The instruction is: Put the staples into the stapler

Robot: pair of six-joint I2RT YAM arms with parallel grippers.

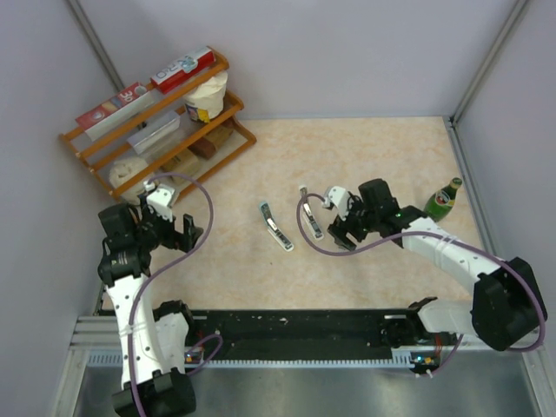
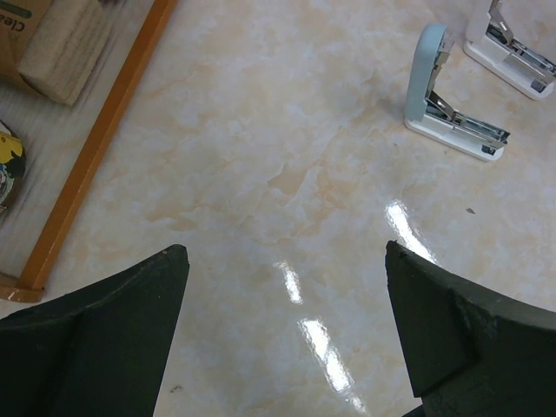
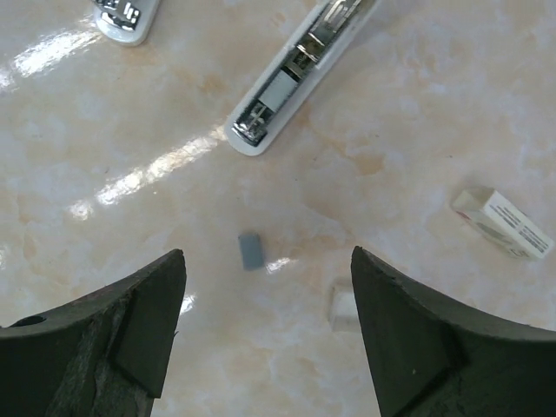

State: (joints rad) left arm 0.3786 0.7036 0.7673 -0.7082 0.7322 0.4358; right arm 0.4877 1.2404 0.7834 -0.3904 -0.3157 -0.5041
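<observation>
Right arm stretches across the counter (image 1: 373, 148), wrist pitched down, right hand (image 3: 267, 261) just to the right of the opened stapler (image 3: 295, 78). Fingers apart, gripping nothing. Staples (image 3: 250, 250): small grey strip flat on the counter, in the gap between the fingers, near the stapler's tip. Left hand (image 2: 286, 252) spread wide, empty, well left of the stapler.
</observation>
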